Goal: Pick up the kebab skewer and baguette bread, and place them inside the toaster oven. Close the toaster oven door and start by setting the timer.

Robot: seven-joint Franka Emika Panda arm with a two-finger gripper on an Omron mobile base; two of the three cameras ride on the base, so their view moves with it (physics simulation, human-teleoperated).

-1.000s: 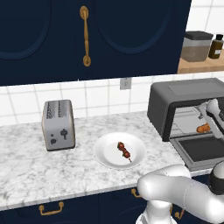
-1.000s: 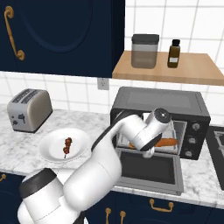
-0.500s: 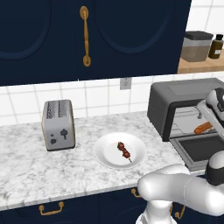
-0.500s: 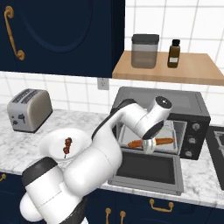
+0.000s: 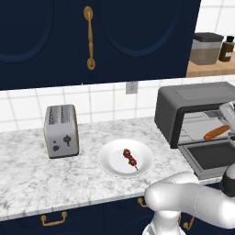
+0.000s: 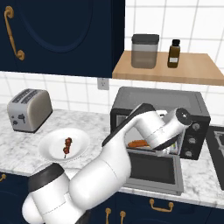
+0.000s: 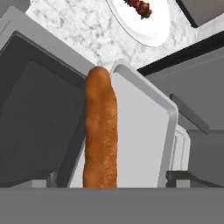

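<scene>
Lying on the tray inside the toaster oven, the baguette bread is overhanging its front edge and risking a roll-off, while the spread, empty gripper is hovering beside it and the kebab skewer is waiting on the plate.

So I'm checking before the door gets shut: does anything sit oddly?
Yes. The baguette bread lies along the front edge of the tray in the toaster oven, seemingly overhanging toward the open door.

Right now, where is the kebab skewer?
The kebab skewer lies on the white plate on the marble counter, between the silver slot toaster and the open toaster oven.
</scene>
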